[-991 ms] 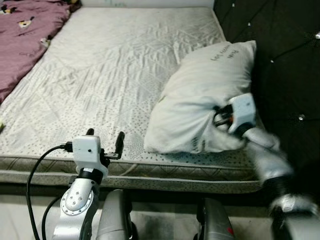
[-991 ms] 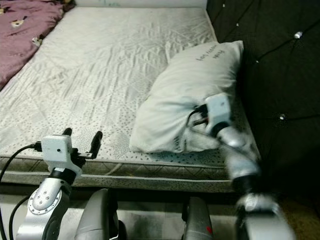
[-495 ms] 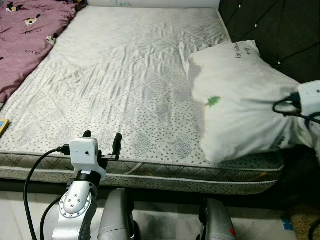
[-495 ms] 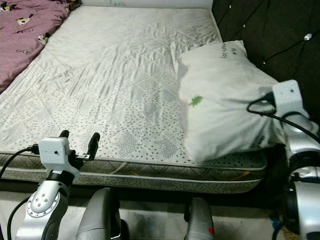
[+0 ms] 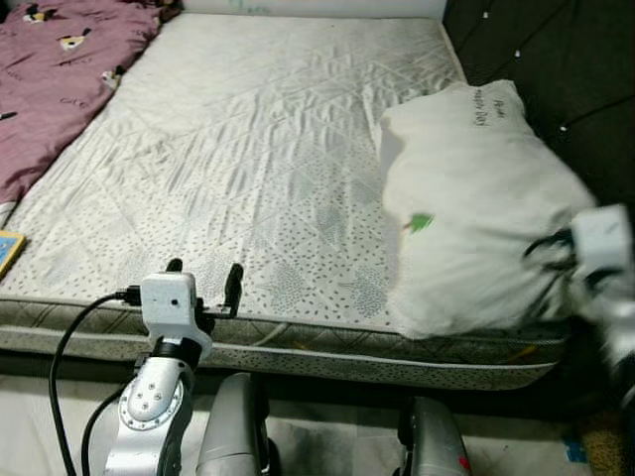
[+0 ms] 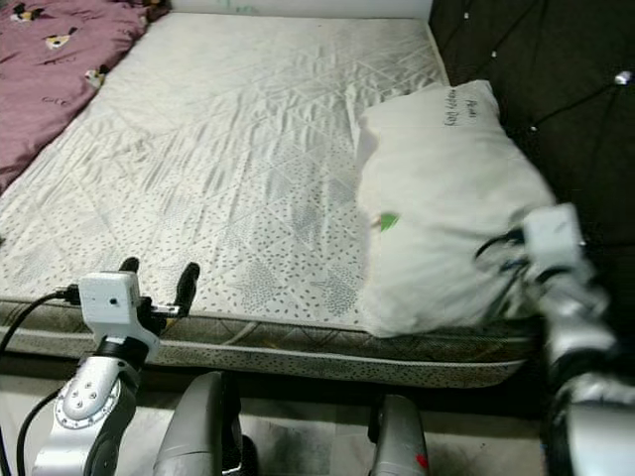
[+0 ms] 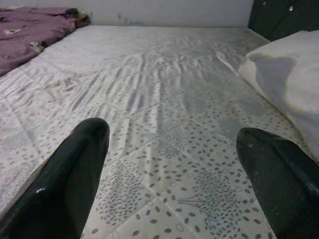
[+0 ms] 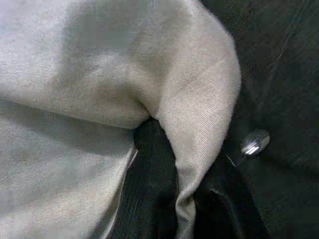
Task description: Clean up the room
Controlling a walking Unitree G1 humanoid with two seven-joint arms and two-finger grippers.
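We see a bed point(image 5: 238, 149) with a pale quilted mattress that has small dark dots near its front edge. At its right side stands a dark tufted headboard point(image 5: 556, 59) with shiny buttons. In the far left corner a purple blanket point(image 5: 60, 69) with small figures lies on the mattress.

A white pillow point(image 5: 476, 208) lies at the right side of the bed, against the headboard, and its near end reaches the front edge of the mattress. It has dark writing near the far end and a small green mark on its left side.

Our right pincer point(image 8: 174, 194) is at the near right corner of the pillow. In the right wrist view a fold of the pillow cloth runs between the two black fingers point(image 8: 144, 199), so the pincer is clamped on the pillow. The right arm looks blurred in the head views.

Our left pincer point(image 5: 203, 283) is in front of the bed edge, at the left, with its fingers point(image 7: 65, 184) wide apart and nothing between them.

A small yellow and blue thing point(image 5: 8, 250) lies at the left edge of the mattress; we cannot tell what it is.
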